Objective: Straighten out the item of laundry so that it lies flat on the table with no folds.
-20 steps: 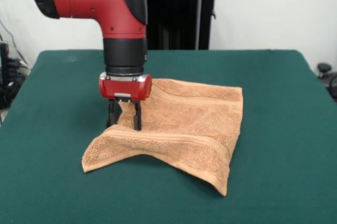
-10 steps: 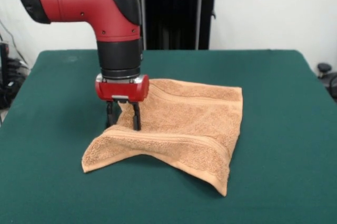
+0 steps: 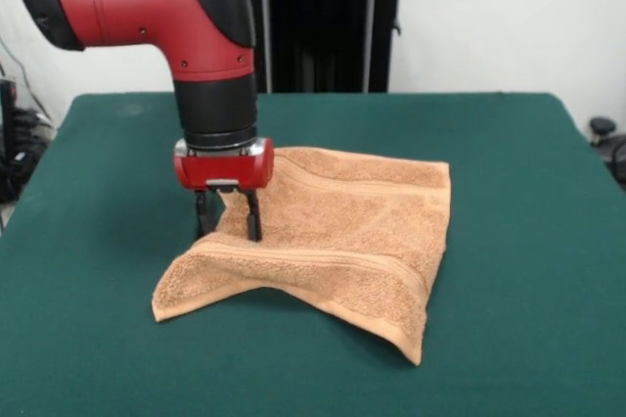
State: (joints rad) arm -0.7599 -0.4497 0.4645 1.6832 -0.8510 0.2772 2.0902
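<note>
Still folded, gripper open at a raised bit of towel

Front view only, no overhead supplied for this moment.

Front view: the orange-tan terry towel (image 3: 333,241) sits around the middle of the dark green table (image 3: 509,339), a little toward the picture's left. Not flat. It looks doubled over: a thick rolled fold runs along the near edge, with the near-left corner (image 3: 164,307) sticking out and the near-right corner (image 3: 416,348) curling up off the table. A woven band shows along the far edge and another along the near fold. The far-right part lies fairly smooth.

The gripper (image 3: 227,229) comes straight down at the towel's left side, red wrist block above it. The two black fingers (image 3: 254,226) stand apart with a small peak of towel between them, so it reads as not clamped on the cloth, wide gap, tips at towel level.

Progress, as a judgement: early to middle. The gripper is open, and the unfolding itself isn't done. Left to do: grip and pull the doubled layer open, spread it out, flatten the raised near corners, let go.
</note>
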